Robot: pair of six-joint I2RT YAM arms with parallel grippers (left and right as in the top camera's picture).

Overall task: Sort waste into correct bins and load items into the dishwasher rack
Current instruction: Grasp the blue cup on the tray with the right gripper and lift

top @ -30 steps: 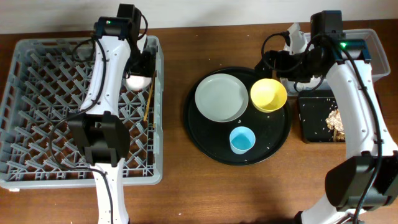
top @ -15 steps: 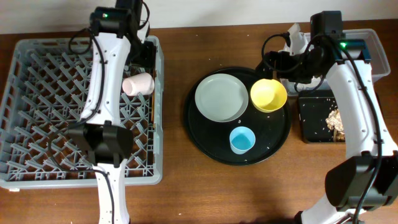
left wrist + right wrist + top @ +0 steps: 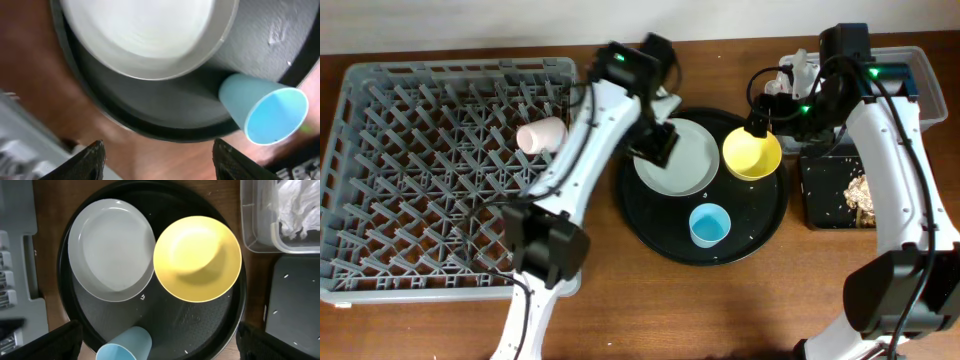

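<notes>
From overhead, the left gripper (image 3: 655, 143) hangs over the left half of the round black tray (image 3: 650, 238), above the pale grey-green plate (image 3: 685, 165). It looks set to lift the next dish across to the dishwasher rack (image 3: 380, 120), well left of the tray, where the pink cup (image 3: 542, 134) lies on its side among the pegs. The plate is shallow, smooth and thin-rimmed, so the sound way is probably to pinch its rim at the edge nearest the rack, one finger slipping under the lip, and tilt it up before carrying. On the tray's right half sit the yellow bowl (image 3: 752, 152) and the light-blue cup (image 3: 709, 225). The right gripper (image 3: 772, 95) is over the tray's right half. Beyond it are the clear tub (image 3: 920, 65) and the black rectangular tray (image 3: 820, 195) holding tan food scraps (image 3: 860, 195). In the left wrist view the fingers (image 3: 87, 160) stand apart with nothing between them, over the tray's glossy rim. The tapered cup (image 3: 270, 112) is off to one side. In the right wrist view its fingers (image 3: 45, 347) are likewise spread and empty above the tray, and crumpled white tissue (image 3: 300, 205) shows through the tub's translucent wall.
</notes>
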